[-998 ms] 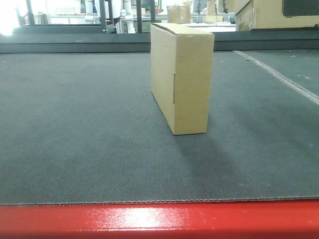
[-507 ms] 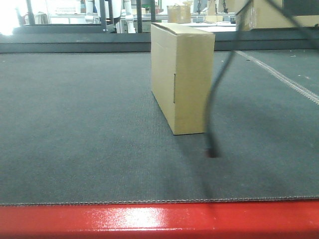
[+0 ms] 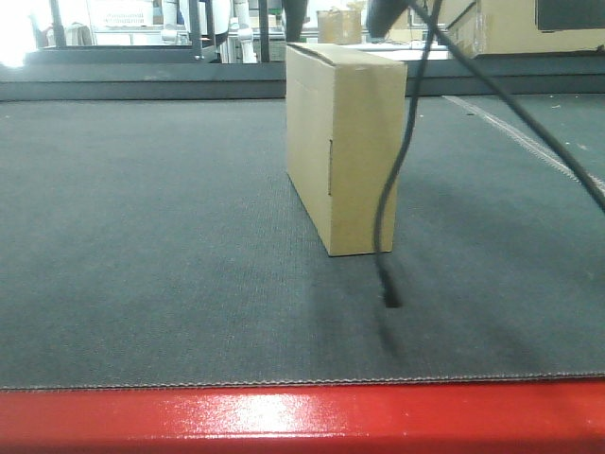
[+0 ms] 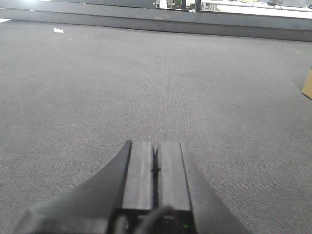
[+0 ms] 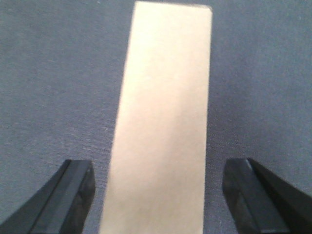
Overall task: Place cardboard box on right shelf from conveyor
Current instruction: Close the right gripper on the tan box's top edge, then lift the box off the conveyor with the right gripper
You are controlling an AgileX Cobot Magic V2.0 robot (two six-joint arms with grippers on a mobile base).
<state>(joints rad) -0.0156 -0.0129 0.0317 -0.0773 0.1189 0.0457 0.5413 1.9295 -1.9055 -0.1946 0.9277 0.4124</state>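
Standing on edge on the conveyor (image 3: pixel 142 236): cardboard box (image 3: pixel 345 147), slim top running near-to-far. Right gripper (image 5: pixel 158 180) directly above, fingers apart, straddling the narrow width, clear of both sides. Left gripper (image 4: pixel 155 156) closed together, low over belt, box well to its right. Black cable (image 3: pixel 388 208) dangles before the box's near face.

Qty: 1 cardboard box (image 3: pixel 345 142), 1 conveyor (image 3: pixel 142 246), 2 grippers, i.e. left gripper (image 4: pixel 155 146) & right gripper (image 5: pixel 161 168), 2 blk cable strands (image 3: pixel 382 213).

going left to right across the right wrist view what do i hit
black gripper finger → cardboard box → second black gripper finger
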